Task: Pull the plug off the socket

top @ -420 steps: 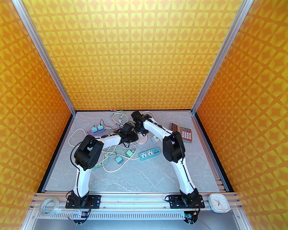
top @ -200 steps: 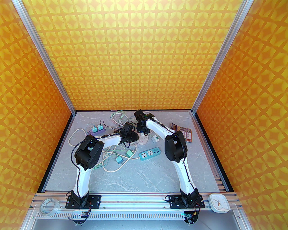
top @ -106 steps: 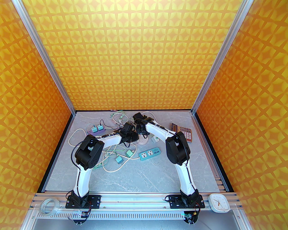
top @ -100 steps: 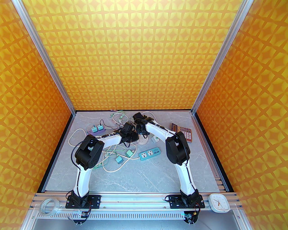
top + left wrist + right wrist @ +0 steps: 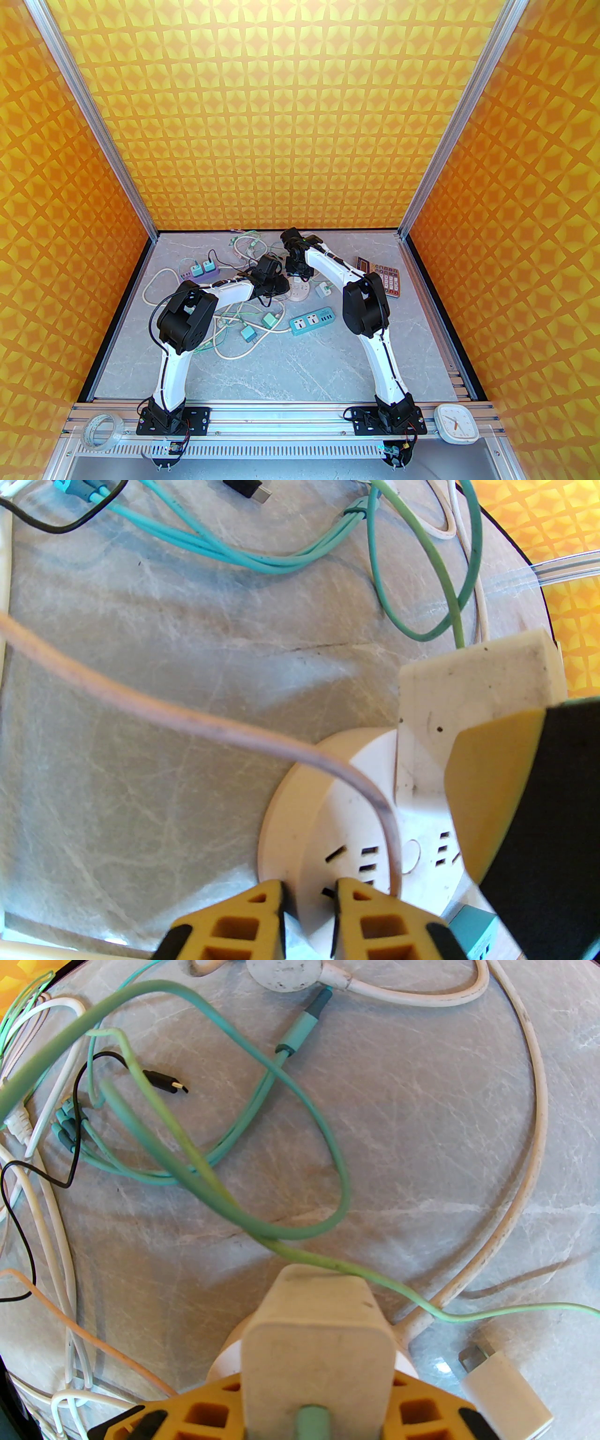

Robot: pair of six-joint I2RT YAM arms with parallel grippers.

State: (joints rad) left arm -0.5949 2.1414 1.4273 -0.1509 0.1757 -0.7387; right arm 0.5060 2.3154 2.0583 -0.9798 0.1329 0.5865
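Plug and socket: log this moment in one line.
left gripper: shut on socket | right gripper: shut on plug | plug: seated in socket

The plug (image 5: 473, 700) stands on the round socket (image 5: 300, 293), power strip (image 5: 312, 321) before it, calculator (image 5: 385, 279) to its right.

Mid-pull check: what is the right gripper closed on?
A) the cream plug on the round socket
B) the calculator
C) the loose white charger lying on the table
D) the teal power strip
A: in the right wrist view the right gripper clamps both sides of the cream plug, which stands on the round socket.
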